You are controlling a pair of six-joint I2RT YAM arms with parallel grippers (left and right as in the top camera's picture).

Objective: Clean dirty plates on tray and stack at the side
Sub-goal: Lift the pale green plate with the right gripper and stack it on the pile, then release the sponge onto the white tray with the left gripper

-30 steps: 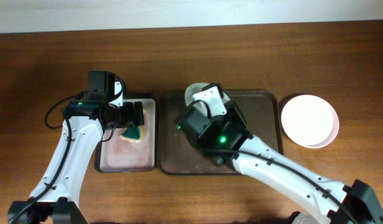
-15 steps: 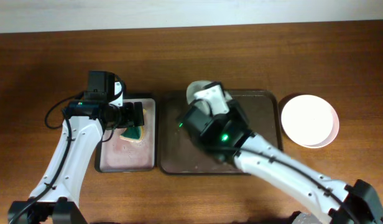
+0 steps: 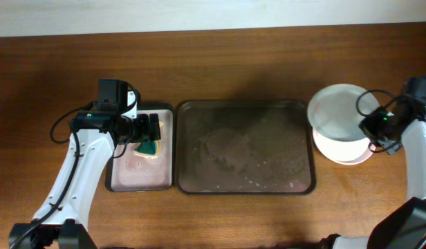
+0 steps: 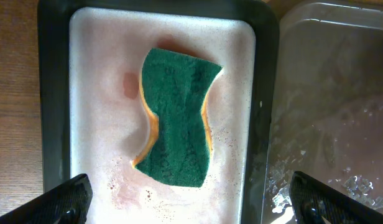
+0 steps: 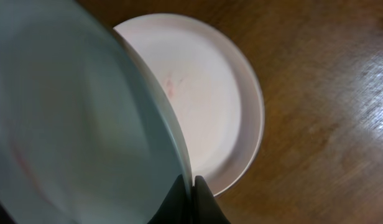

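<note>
While the left gripper (image 4: 193, 200) hangs spread over a sponge (image 4: 176, 118), the right gripper (image 5: 193, 196) pinches the rim of a green plate (image 5: 73, 124) tilted directly above the white plate (image 5: 207, 93) near the bench's right edge, just right of the tray (image 3: 245, 104).

Two plates (image 3: 337, 111); two trays (image 3: 244, 149); one sponge (image 4: 177, 118)

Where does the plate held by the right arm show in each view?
Overhead: the mint-green plate is at the far right, over the white plate.
Left wrist: not in it.
Right wrist: the mint-green plate fills the left half, tilted.
Shared landmark: the white plate lying on the wood beneath it.
</note>
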